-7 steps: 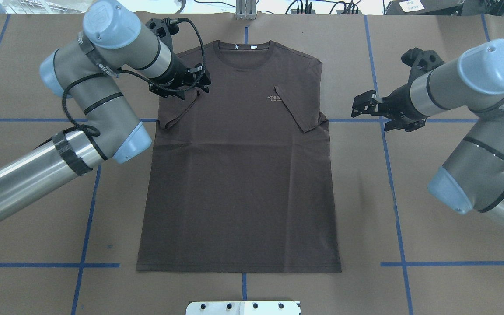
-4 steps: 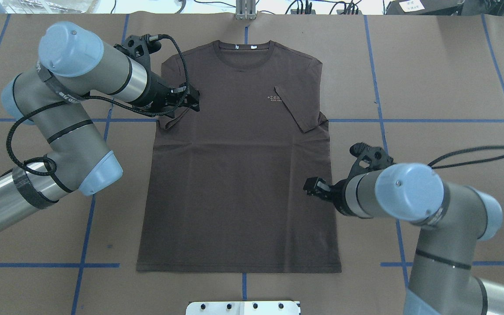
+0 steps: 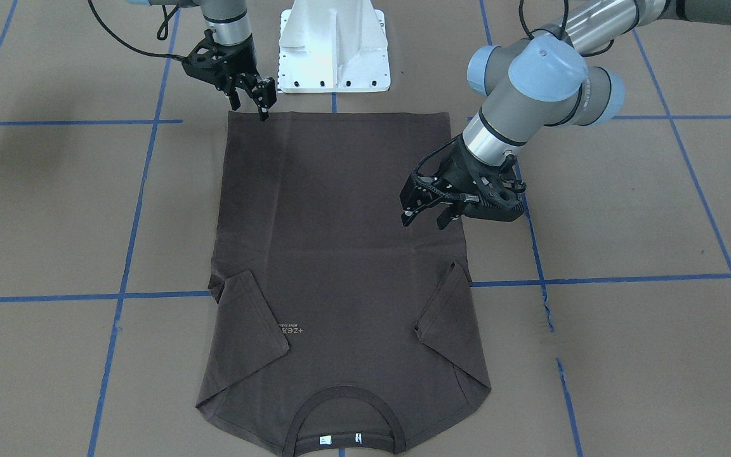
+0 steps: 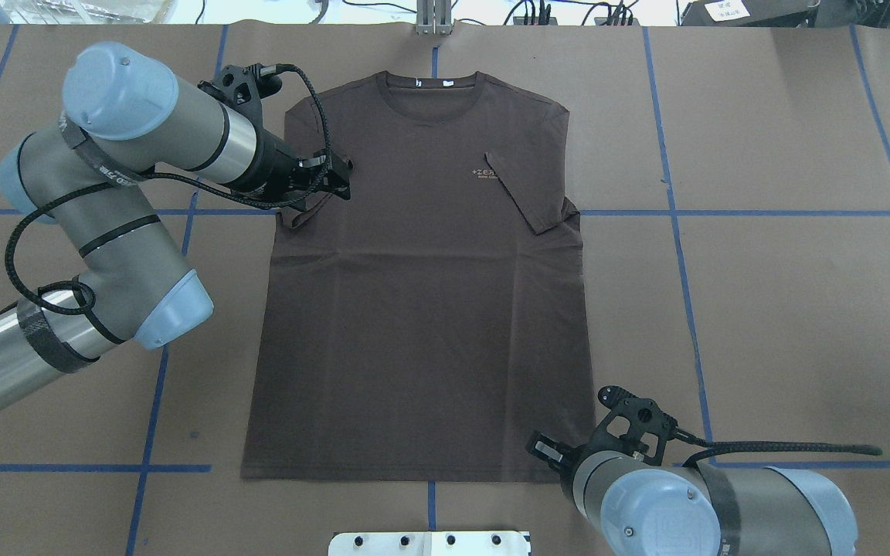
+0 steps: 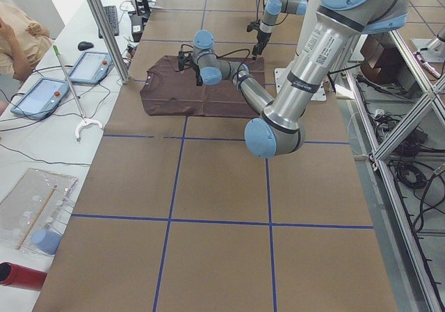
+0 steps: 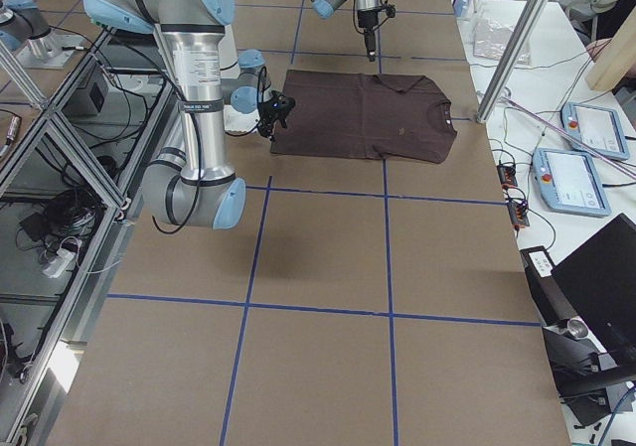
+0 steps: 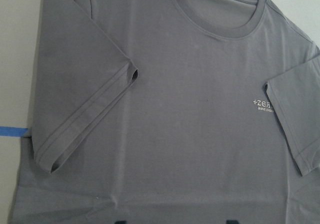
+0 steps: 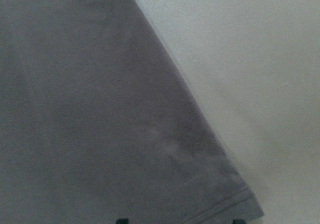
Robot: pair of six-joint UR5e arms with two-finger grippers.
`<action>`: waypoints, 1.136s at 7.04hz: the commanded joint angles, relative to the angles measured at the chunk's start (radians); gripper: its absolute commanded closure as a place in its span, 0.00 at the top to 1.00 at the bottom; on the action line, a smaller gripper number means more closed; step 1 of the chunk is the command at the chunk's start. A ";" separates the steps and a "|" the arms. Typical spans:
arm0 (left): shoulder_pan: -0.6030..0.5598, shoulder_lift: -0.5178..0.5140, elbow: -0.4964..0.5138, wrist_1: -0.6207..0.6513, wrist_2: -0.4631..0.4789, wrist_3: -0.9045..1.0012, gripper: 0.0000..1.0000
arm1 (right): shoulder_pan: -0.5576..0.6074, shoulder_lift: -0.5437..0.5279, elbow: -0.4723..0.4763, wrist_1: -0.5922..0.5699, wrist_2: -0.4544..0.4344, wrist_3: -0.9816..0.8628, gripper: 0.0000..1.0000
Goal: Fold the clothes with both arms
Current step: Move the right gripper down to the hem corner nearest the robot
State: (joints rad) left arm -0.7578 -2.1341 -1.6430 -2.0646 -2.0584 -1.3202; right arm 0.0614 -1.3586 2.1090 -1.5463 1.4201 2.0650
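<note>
The dark brown T-shirt (image 4: 422,309) lies flat on the table, front up, with the collar at the far side and both sleeves folded inward; it also shows in the front view (image 3: 340,241). My left gripper (image 4: 343,176) is open and empty, and hovers over the shirt's left folded sleeve (image 7: 85,119); it also shows in the front view (image 3: 422,221). My right gripper (image 4: 544,449) is open and empty at the shirt's near right hem corner (image 8: 240,204); it also shows in the front view (image 3: 252,105).
The white pedestal base (image 3: 334,51) stands just beyond the hem. Blue tape lines (image 4: 684,293) cross the brown table cover. Two tablets (image 5: 42,93) and a metal post (image 5: 104,27) stand off the far side of the table.
My right arm has swung from beside the right sleeve down to the near right hem corner. My left gripper has shifted slightly toward the hem from the shoulder to the left sleeve.
</note>
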 commanded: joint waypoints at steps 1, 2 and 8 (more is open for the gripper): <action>0.000 -0.001 -0.003 0.000 0.003 -0.001 0.73 | -0.026 -0.019 -0.006 -0.012 -0.012 0.026 0.74; 0.000 -0.001 -0.003 0.000 0.006 -0.001 0.73 | -0.023 -0.023 -0.007 -0.012 -0.009 0.026 0.74; 0.000 0.000 0.006 -0.002 0.006 0.001 0.73 | -0.022 -0.050 -0.035 -0.012 -0.006 0.046 0.00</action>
State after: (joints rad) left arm -0.7578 -2.1340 -1.6427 -2.0661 -2.0525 -1.3194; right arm 0.0377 -1.4065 2.0738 -1.5590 1.4141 2.0974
